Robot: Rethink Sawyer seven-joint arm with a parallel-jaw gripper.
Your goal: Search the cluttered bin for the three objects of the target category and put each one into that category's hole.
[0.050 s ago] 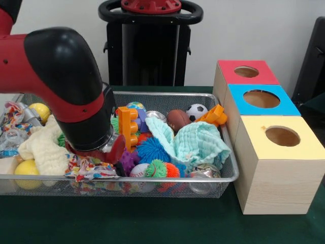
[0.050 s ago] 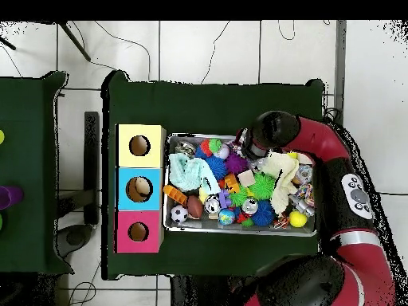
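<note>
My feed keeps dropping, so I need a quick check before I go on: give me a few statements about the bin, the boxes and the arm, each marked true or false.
1. The arm reaches down into the bin. True.
2. The three boxes stand in a row beside the bin, each with a round hole on top. True.
3. The yellow box stands between the other two. False: the blue box is in the middle, with the red box and the yellow box at the ends.
4. The green cloth hangs over the bin's rim onto the table. False: it lies inside the bin.
5. A small soccer ball lies in the bin. True.
</note>
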